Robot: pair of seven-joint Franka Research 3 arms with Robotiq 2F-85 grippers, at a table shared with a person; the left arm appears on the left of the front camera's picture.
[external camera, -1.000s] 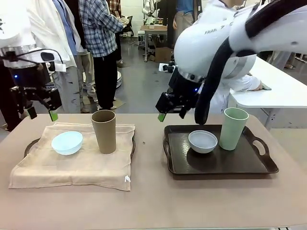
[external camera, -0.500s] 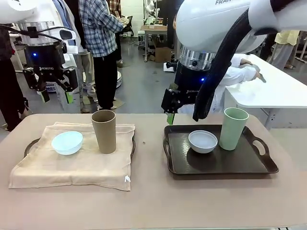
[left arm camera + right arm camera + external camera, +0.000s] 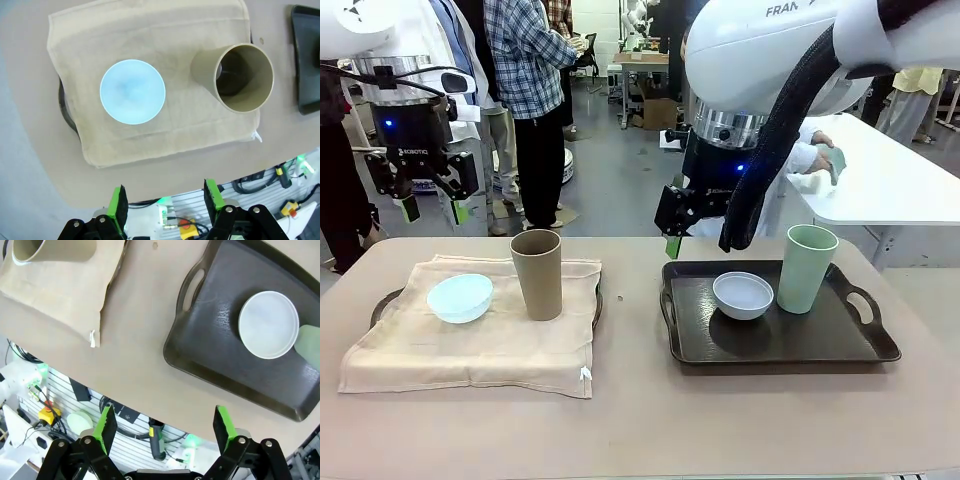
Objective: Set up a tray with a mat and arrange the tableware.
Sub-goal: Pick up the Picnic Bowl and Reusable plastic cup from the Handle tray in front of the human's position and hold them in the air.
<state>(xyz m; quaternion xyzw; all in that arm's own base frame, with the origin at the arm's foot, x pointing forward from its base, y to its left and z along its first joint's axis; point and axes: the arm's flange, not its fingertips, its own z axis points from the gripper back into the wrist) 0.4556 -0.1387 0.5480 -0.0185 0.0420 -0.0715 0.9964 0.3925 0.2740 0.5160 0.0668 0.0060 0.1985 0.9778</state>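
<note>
On dark tray (image 3: 775, 345): greyish white bowl (image 3: 742, 295) beside pale green cup (image 3: 807, 268)

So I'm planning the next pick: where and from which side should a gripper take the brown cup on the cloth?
Likely the rim of the brown cup, one finger inside and one outside, coming straight down. It stands upright, mouth open, with no handle, and its body looks wide. The blue bowl stands apart.

Setting: robotics lab in an open hall. Evidence: white robot arms (image 3: 760, 50) mounted at a tan table (image 3: 640, 420). Bare grey floor (image 3: 610, 180). Onlookers (image 3: 530, 60) stand behind, beside a white workbench (image 3: 890, 180). Below the table edge are loose cables and a yellow emergency-stop box (image 3: 46, 416).
</note>
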